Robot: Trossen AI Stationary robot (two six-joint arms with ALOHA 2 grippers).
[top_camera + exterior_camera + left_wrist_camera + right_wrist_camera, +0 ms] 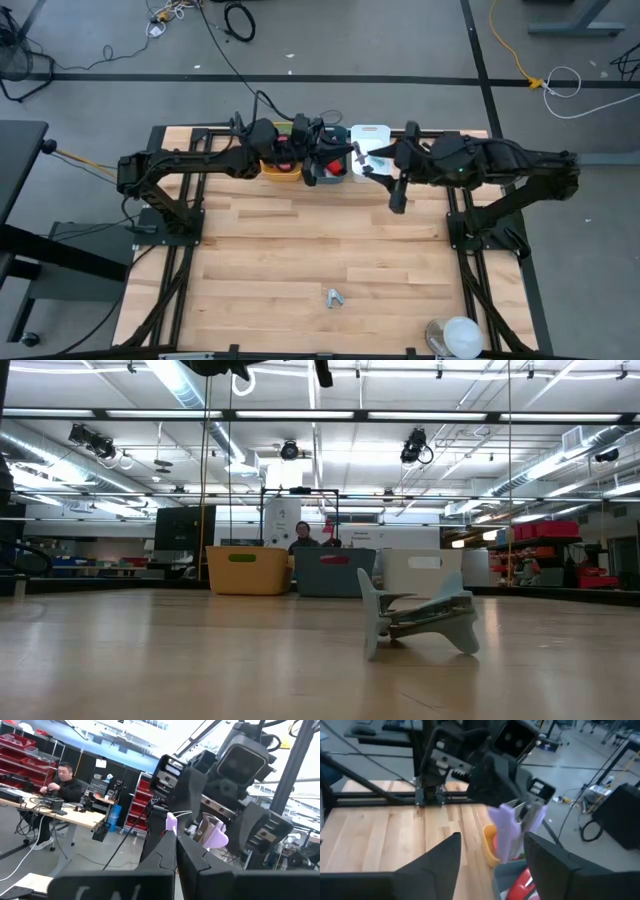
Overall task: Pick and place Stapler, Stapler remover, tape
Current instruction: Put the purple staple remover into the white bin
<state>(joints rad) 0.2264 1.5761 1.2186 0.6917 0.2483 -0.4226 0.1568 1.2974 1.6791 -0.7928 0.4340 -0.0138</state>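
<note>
The staple remover (335,296) lies alone on the open tabletop (300,250), near the front edge and well apart from everything else. In the low view it is a pale grey-green piece, resting on its side, with two wing-shaped grips and metal jaws between them. It is small and low, so I judge it will slip away if the fingers close off centre.

Far behind it, three bins stand in a row at the back edge: a yellow bin (280,172), a grey bin (328,180) and a white bin (370,133). Something red (520,885) lies in the grey bin; I cannot tell if it is the stapler or a tape roll.

Both arms meet above these bins. The right tool (492,870) has its fingers spread, with a small purple piece between them, so I judge that a handover is about to happen. The left tool (176,855) is pressed together on that piece, as far as I see.

To do this step well, I would finish the handover and put that piece down before I swing to the remover, then come down over its middle with the fingers across the two wings.
</note>
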